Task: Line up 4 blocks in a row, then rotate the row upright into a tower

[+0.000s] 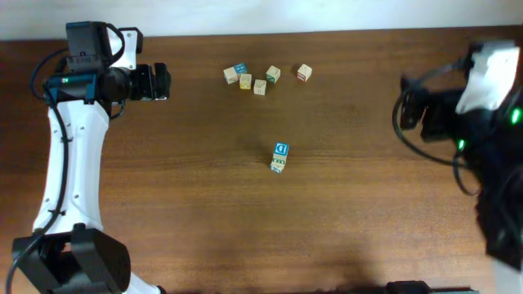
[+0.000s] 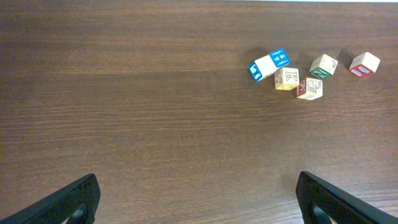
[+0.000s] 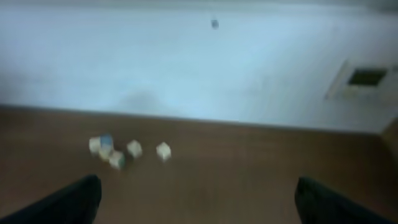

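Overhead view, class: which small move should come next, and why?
Probably draw the right gripper back toward the front edge of the table. It and the left gripper are open, empty and far from the blue-faced block at the centre, which touches a cream block, apart from the cluster of other blocks.

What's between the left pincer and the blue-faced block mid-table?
Only bare table, as the overhead view shows. The open left pincer has a clear line to the blue-faced block; the five-block cluster lies off that line.
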You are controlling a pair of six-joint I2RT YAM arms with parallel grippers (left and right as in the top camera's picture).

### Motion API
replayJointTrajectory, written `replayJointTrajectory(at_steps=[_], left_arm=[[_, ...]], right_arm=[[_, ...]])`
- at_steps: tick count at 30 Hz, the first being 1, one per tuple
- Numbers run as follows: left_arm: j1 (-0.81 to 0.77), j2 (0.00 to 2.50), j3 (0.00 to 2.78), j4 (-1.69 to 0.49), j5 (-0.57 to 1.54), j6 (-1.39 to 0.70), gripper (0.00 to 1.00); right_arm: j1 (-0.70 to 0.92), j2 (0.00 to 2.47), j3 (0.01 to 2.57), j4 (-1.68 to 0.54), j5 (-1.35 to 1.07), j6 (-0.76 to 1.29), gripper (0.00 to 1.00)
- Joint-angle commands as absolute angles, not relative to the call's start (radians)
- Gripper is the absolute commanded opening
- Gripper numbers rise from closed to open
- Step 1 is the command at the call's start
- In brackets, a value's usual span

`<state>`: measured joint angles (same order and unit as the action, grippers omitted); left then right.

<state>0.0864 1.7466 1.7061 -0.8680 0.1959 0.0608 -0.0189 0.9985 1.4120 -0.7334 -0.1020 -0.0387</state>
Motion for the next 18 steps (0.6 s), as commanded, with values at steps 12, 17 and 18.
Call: replayJointTrajectory(at_steps=[12, 17, 18], left_arm=[[0.088, 1.735, 1.718, -0.866, 0.193, 0.077, 0.99], [0.088, 1.735, 1.718, -0.866, 0.193, 0.077, 0.99], [0.088, 1.735, 1.718, -0.866, 0.193, 0.077, 0.99]], right_arm=[[-0.074, 0.029, 0.067, 0.023, -0.101, -0.048, 0.99], [-0.074, 0.003, 0.006, -0.074, -0.081, -0.048, 0.99], [-0.073, 0.003, 0.006, -0.071, -0.081, -0.048, 0.99]])
